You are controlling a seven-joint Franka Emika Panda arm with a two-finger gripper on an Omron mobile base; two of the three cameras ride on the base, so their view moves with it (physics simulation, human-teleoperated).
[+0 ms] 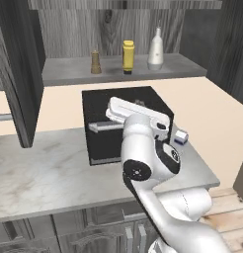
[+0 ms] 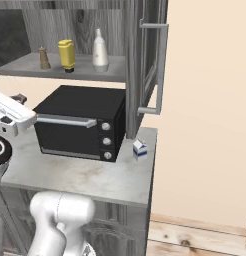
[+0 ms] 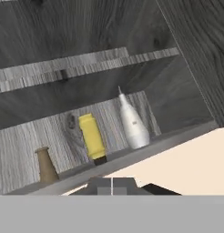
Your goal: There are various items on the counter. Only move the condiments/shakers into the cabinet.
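Observation:
Three condiments stand upright in a row on the grey shelf (image 1: pixel 69 74) of the open dark wood-grain cabinet: a brown wooden shaker (image 1: pixel 96 63) (image 3: pixel 46 166), a yellow squeeze bottle (image 1: pixel 128 56) (image 3: pixel 93 136) and a white narrow-necked bottle (image 1: pixel 155 49) (image 3: pixel 131 122). The small blue-and-white box (image 1: pixel 181 137) (image 2: pixel 139 148) sits on the marble counter (image 1: pixel 44 168) to the right of the toaster oven. My gripper (image 3: pixel 111 184) is shut and holds nothing. It hangs over the toaster oven, below and in front of the shelf, pointing up at the bottles.
A black toaster oven (image 1: pixel 118 123) (image 2: pixel 80 122) takes up the counter's middle under the shelf. The cabinet's tall dark doors stand open, one at the left (image 1: pixel 17 84) and one at the right (image 2: pixel 147 65). Beyond the counter's right end is wooden floor (image 2: pixel 195 235).

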